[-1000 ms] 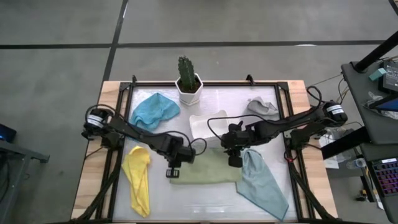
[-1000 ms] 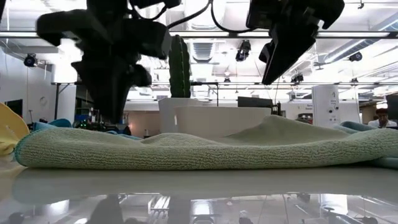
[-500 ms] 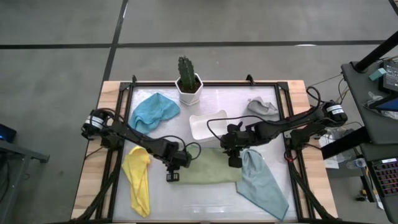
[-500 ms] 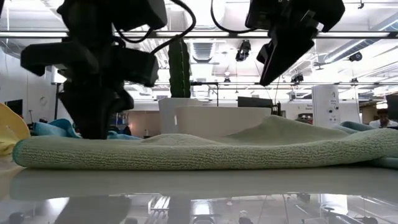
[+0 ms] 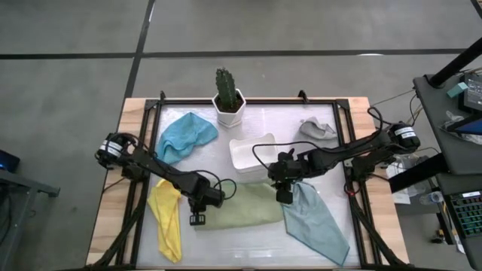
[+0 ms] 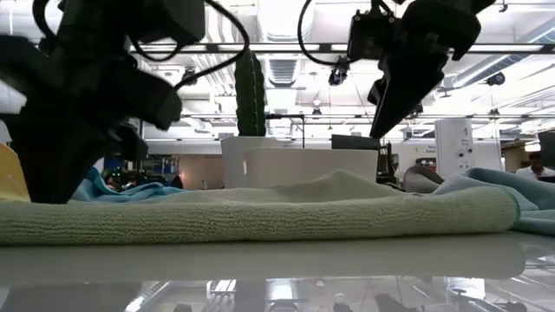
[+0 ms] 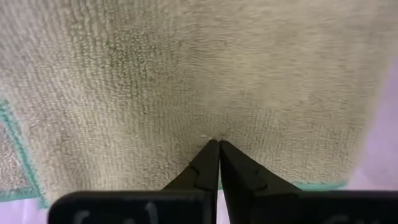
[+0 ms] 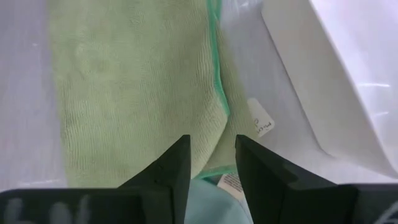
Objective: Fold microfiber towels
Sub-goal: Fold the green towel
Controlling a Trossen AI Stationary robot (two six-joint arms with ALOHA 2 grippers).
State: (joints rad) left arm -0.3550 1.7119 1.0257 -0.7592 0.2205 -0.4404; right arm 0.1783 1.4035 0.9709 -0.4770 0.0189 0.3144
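The olive green towel (image 5: pixel 241 207) lies folded into a flat band on the table's middle near part. My left gripper (image 5: pixel 197 218) is shut, its tips down on the band's left end, which the left wrist view (image 7: pixel 214 142) also shows. My right gripper (image 5: pixel 283 197) is open and hangs above the band's right end (image 8: pixel 155 93), touching nothing. The pale teal towel (image 5: pixel 316 222) lies spread at the near right. The yellow towel (image 5: pixel 167 218) lies at the near left, the bright blue towel (image 5: pixel 186 134) at the far left, and the grey towel (image 5: pixel 318 130) at the far right. My left gripper presses its shut fingertips (image 7: pixel 208 155) down on the top of the olive green towel near its left end (image 7: pixel 214 127), coming from above. No cloth shows between the fingers. The towel lies flat on the table under them.
A white tray (image 5: pixel 248 154) lies just beyond the green towel at mid table. A potted cactus (image 5: pixel 228 102) stands at the far edge. A black frame (image 5: pixel 143 150) runs around the work area. Bare table shows along the near edge.
My left gripper has gone toward the table's near left, fingers shut and down on the olive green towel. The towel has slid along the table with it, and its right end still meets the pale teal towel.
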